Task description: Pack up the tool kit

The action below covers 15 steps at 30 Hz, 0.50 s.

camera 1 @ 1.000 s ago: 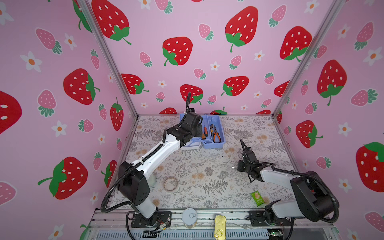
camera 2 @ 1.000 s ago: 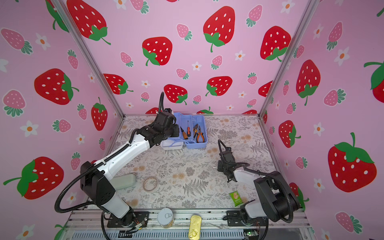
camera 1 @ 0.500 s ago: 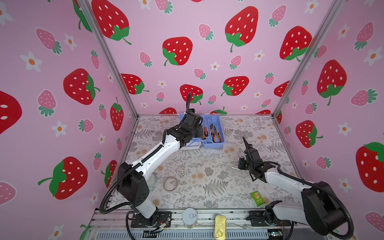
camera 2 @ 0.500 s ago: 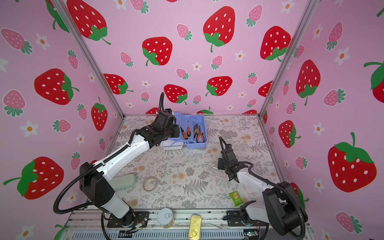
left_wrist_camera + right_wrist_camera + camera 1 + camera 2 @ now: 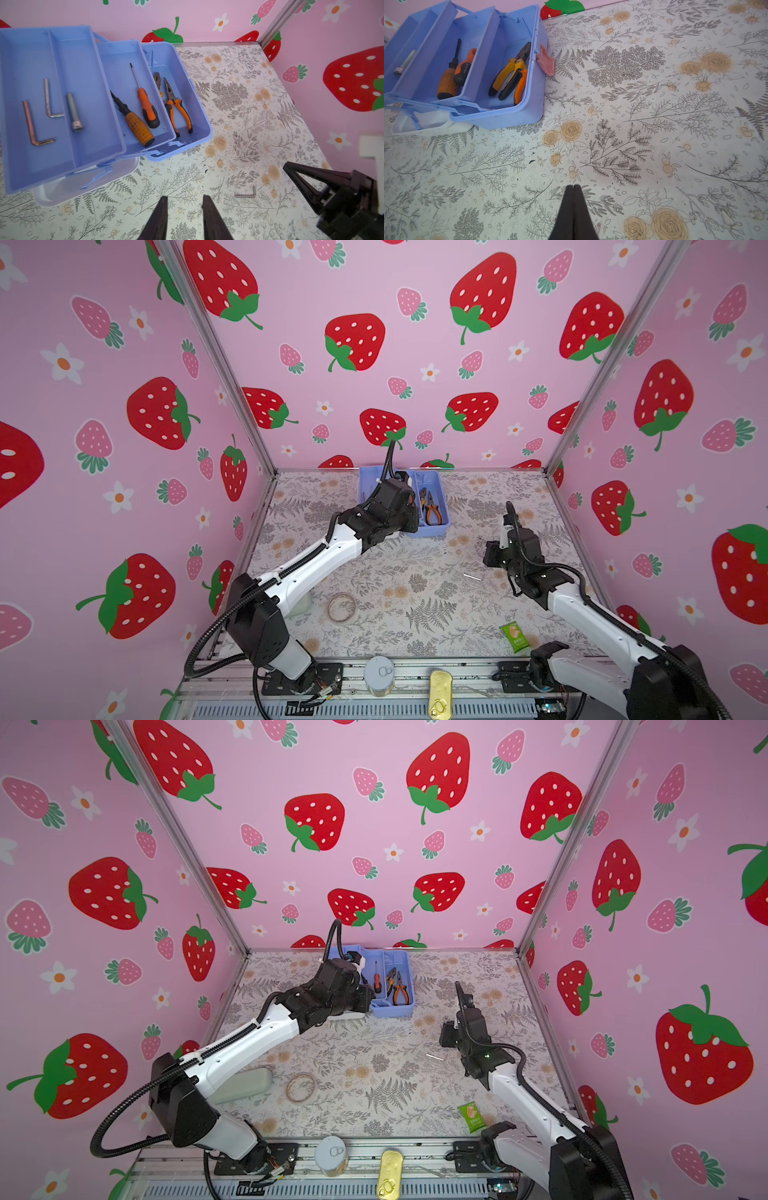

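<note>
Floral tabletop (image 5: 415,597), strawberry walls all round. Front rail: round grey tin (image 5: 379,674) and gold tin (image 5: 440,693). On the table near the front: green packet (image 5: 515,637) on the right, tape ring (image 5: 341,608) centre-left, pale green case (image 5: 245,1085) by the left arm. Mid-table: loose hex key (image 5: 472,576) lying flat, near the right gripper (image 5: 573,186), whose fingers are pressed together with nothing in them, over bare table. Left gripper (image 5: 185,199) is further back, fingers partly apart, empty, over bare table just in front of the tool kit (image 5: 432,529). Kit sits by the back wall, opened, trays fanned out stepwise. Top tray: two hex keys (image 5: 37,124) plus a bolt (image 5: 74,112). Middle tray: two screwdrivers (image 5: 137,126). Base: orange-handled pliers (image 5: 176,108), a second pair partly under the middle tray. White lid (image 5: 62,187) lies under the trays. Pink latch (image 5: 546,60) hangs on the base's outer side.
</note>
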{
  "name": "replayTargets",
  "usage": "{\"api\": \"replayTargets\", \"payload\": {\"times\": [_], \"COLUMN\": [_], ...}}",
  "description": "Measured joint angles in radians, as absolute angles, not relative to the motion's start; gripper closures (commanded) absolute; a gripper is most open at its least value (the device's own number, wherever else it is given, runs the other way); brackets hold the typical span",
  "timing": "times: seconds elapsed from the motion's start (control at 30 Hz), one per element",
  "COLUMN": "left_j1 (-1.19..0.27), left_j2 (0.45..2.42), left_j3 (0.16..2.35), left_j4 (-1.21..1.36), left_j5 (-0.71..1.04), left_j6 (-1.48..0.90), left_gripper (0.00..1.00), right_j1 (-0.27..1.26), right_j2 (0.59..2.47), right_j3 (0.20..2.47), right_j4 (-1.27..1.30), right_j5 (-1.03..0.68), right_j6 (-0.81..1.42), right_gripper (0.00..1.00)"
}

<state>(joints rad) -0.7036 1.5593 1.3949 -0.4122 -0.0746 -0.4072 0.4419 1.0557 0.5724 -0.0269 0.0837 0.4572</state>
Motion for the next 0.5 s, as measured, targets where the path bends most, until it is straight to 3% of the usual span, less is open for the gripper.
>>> {"api": "replayTargets", "payload": {"times": [0.5], "left_j1": [-0.741], "left_j2": [1.56], "left_j3": [1.372], "left_j4": [-0.361], "left_j5": [-0.014], "left_j6": [-0.387], "left_gripper": [0.69], "right_j1": [0.403], "right_j2": [0.954], "right_j3": [0.572], "right_j4": [-0.031], "right_j5": [0.027], "right_j6": [0.447], "right_gripper": [1.0]}}
